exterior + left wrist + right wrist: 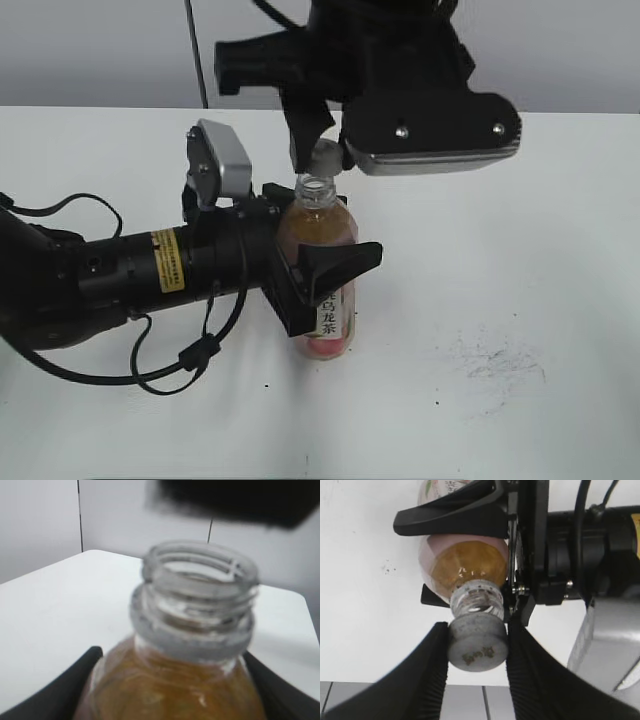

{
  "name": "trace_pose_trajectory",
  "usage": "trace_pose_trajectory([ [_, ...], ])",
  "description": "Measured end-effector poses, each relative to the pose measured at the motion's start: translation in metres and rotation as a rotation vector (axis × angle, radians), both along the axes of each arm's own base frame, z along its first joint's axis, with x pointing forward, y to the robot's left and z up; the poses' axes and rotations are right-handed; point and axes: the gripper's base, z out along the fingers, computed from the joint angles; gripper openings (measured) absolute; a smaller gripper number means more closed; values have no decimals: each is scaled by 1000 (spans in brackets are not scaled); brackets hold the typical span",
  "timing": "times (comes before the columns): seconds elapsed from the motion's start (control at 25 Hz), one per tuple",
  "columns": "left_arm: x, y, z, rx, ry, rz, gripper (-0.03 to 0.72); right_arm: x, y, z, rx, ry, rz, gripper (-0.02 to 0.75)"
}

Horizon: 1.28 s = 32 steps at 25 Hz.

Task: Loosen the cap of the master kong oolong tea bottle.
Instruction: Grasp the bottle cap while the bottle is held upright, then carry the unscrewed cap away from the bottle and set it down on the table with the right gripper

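The master kong oolong tea bottle (322,228) stands upright on the white table, amber tea inside, with its pink label low down. My left gripper (318,255) is shut on its body from the left; its fingers flank the bottle's shoulder in the left wrist view (172,692). The bottle's threaded neck (200,585) is open, with no cap on it. My right gripper (477,652) comes from above and is shut on the grey-white cap (477,640), holding it just above the neck (476,597). In the exterior view the cap (323,157) sits slightly above the rim.
The left arm (130,270) lies across the table's left side with loose black cables (190,360). The right arm's black body (430,125) hangs over the bottle. A grey smudge (495,365) marks the table at the right. A wall stands behind.
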Motion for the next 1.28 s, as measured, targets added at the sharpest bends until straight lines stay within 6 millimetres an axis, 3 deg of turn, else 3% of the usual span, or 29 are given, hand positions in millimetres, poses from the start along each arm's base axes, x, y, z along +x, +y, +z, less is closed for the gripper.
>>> trace_pose_trajectory([
  [0.24, 0, 0, 0, -3, 5, 5, 448, -1, -3, 9, 47, 13, -143, 272],
  [0.48, 0, 0, 0, -2, 5, 5, 448, 12, -16, 9, 99, 57, -462, 271],
  [0.68, 0, 0, 0, -2, 5, 5, 448, 42, -51, 8, 201, 142, -931, 271],
  [0.92, 0, 0, 0, -3, 5, 5, 448, 75, -95, -13, 288, 277, -1502, 271],
  [1.08, 0, 0, 0, -3, 5, 5, 448, 97, -119, -35, 341, 351, -1937, 271],
  [1.28, 0, 0, 0, -3, 5, 5, 448, 116, -145, -80, 323, 408, -2434, 271],
])
